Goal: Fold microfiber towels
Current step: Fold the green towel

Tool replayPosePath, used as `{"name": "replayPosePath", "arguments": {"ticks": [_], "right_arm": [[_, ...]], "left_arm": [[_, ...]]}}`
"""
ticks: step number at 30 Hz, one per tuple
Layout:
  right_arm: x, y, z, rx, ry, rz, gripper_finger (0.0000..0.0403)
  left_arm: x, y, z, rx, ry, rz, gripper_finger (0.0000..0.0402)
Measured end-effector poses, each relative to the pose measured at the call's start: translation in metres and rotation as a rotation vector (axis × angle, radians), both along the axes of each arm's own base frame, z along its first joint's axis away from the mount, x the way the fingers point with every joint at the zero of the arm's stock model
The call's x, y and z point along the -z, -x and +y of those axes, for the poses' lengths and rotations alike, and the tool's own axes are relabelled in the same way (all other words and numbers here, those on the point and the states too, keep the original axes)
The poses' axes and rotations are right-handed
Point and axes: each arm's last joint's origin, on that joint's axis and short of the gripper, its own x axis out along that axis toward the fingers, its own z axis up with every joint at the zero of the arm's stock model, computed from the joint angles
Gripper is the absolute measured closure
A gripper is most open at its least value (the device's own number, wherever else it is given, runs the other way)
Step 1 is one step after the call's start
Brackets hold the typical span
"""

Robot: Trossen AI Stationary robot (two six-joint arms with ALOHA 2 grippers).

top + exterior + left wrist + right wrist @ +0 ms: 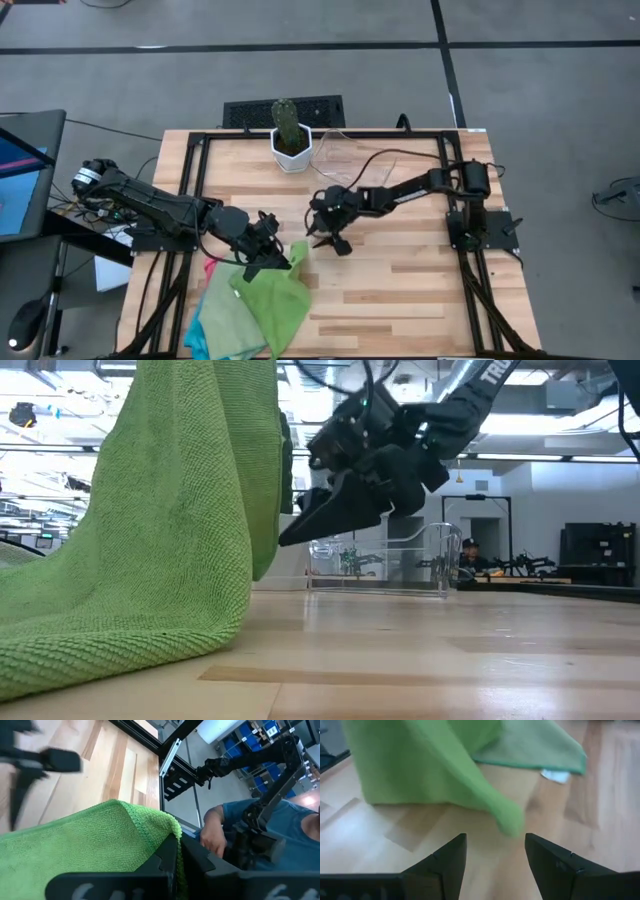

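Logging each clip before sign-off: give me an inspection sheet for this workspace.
Surface: wooden table, bare on the right.
Job's things: green towel lifted at one corner; pink towel and turquoise towel under the pile.
Clutter: potted cactus, clear tray at the far edge.
Grippers: left gripper shut on green towel; right gripper open, nearby.
Cables: cable over the tray.
Surroundings: person beside the table.

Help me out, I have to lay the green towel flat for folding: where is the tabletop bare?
Bare wood lies on the table toward the near edge, right of the green towel and below the open right gripper. Crowded: the towel pile under the left gripper, and the far edge with cactus pot and clear tray.
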Motion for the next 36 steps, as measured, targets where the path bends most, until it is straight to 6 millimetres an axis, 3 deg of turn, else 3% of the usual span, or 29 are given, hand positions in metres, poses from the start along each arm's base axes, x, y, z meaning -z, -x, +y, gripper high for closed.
{"name": "replayPosePath", "arguments": {"ticks": [6,16,25,32,36], "right_arm": [[-0.002,-0.003,0.018,0.024,0.066,-0.040,0.0175],[-0.009,-0.007,0.016,0.052,0.060,-0.117,0.0175],[0.017,-0.017,0.013,0.089,0.009,-0.105,0.0177],[0.016,-0.018,-0.005,0.147,-0.005,-0.107,0.0223],[0.017,-0.017,-0.005,0.145,0.000,-0.095,0.0261]], "left_arm": [[0.000,0.000,0.000,-0.003,-0.001,-0.001,0.0401],[0.000,0.000,0.000,-0.007,-0.020,-0.009,0.0401],[0.000,0.000,0.000,-0.003,-0.027,-0.016,0.0401],[0.000,0.000,0.000,-0.003,-0.026,-0.016,0.0401],[0.000,0.000,0.000,0.000,-0.033,-0.020,0.0401]]}}
